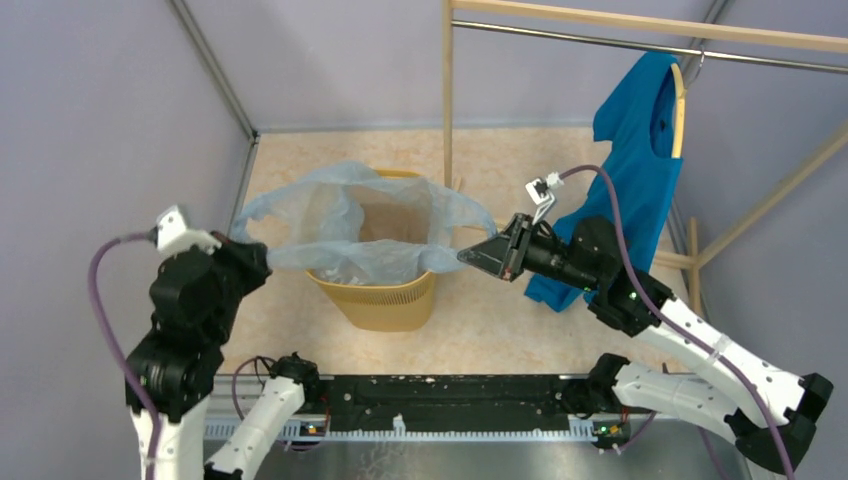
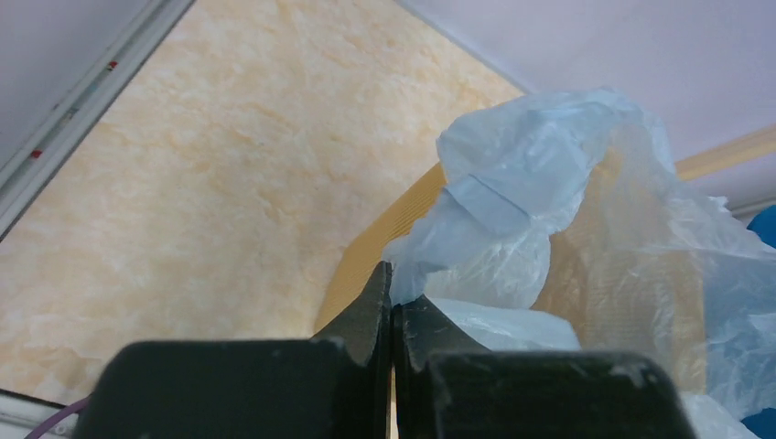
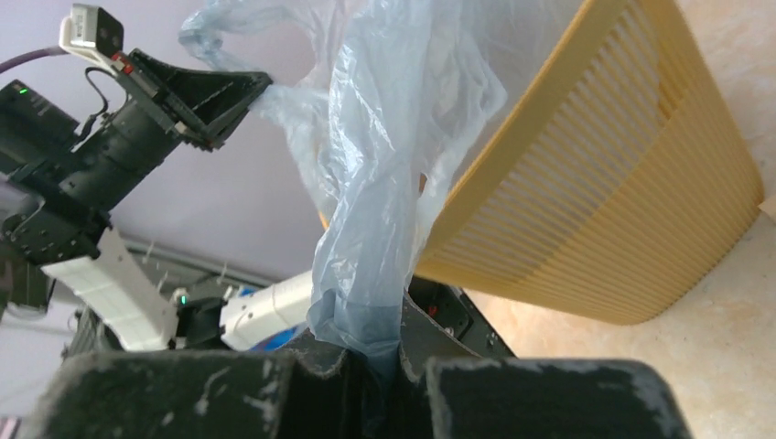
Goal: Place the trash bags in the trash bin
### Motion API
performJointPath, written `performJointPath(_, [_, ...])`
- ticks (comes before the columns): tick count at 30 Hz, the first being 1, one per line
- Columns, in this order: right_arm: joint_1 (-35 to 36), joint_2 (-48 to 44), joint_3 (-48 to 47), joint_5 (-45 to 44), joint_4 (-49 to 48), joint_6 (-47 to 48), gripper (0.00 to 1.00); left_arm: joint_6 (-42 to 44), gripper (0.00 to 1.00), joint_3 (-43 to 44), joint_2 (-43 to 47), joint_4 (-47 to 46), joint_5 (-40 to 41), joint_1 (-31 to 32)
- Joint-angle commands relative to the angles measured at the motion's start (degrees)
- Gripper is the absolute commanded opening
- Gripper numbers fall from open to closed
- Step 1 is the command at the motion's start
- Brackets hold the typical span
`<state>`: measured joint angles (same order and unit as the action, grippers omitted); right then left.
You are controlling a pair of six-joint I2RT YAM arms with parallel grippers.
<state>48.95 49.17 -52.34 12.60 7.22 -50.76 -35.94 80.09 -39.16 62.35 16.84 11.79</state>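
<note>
The left gripper [image 2: 392,291] is clamped tight on one edge of the bag [image 1: 340,215]. The right gripper [image 3: 384,366] pinches the other edge, and the thin plastic is bunched between its fingers. The bag is pulled wide between them, over the top of the bin [image 1: 382,300]. Each gripper sits just outside the bin's rim, one on each side. There is bare floor [image 1: 300,340] in front of the bin. A wooden post [image 1: 447,100] stands close behind it. A blue shirt [image 1: 640,150] hangs behind the right arm. One bag, one bin, one shirt, two grippers.
</note>
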Motion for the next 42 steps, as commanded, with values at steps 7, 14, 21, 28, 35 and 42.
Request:
performJointPath(7, [-0.33,-0.67,5.86,14.01,-5.21,8.59,0.03,-2.78,0.0,-11.32,15.8,-0.74,6.63,0.07])
performJointPath(14, [-0.35,-0.62,7.21,11.88,-2.5,11.65,0.1,-5.29,0.0,-15.96,15.93,0.3,7.82,0.12])
performJointPath(21, [-0.35,-0.73,6.98,9.56,0.96,14.16,0.09,-6.7,0.0,-14.63,14.04,6.52,11.73,0.16])
performJointPath(28, [-0.37,-2.09,6.46,9.72,1.84,15.58,0.02,-6.27,0.0,-11.67,15.2,5.85,7.28,0.25])
performJointPath(35, [-0.35,-4.22,5.36,10.81,2.02,16.21,0.0,-3.03,0.07,-12.47,17.71,-2.12,-2.06,0.25])
performJointPath(42, [-0.35,-6.44,6.55,4.16,8.91,19.73,0.0,-6.34,0.06,-15.75,19.2,1.86,0.91,0.25])
